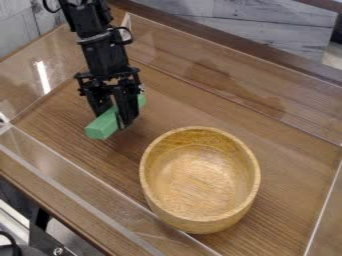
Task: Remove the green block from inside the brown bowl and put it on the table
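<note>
Fingers (114,113) gripping one green block (102,125), one brown bowl (201,178)

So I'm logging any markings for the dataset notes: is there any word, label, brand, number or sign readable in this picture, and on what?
None can be read. The green block, the brown bowl, the table and the hand show no lettering at this picture size.

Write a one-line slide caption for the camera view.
Gripper shut on the green block, low over the table, left of the empty brown bowl.
</note>
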`<act>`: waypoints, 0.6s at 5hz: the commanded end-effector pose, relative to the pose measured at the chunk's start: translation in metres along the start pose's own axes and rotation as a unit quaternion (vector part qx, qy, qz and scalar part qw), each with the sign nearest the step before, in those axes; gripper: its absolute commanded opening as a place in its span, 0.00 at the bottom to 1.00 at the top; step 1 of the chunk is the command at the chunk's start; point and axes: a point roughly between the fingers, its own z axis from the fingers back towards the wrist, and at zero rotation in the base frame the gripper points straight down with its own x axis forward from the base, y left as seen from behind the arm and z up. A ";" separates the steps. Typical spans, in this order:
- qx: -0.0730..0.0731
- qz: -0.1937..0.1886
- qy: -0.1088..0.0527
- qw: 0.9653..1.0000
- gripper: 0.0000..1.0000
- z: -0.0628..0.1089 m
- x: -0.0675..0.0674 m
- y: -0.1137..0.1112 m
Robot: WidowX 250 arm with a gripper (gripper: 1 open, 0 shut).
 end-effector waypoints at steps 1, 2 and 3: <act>0.011 -0.012 -0.017 1.000 0.00 0.013 0.008 -0.005; 0.012 -0.015 -0.012 1.000 0.00 0.013 0.009 -0.007; 0.011 -0.019 -0.008 1.000 0.00 0.012 0.010 -0.009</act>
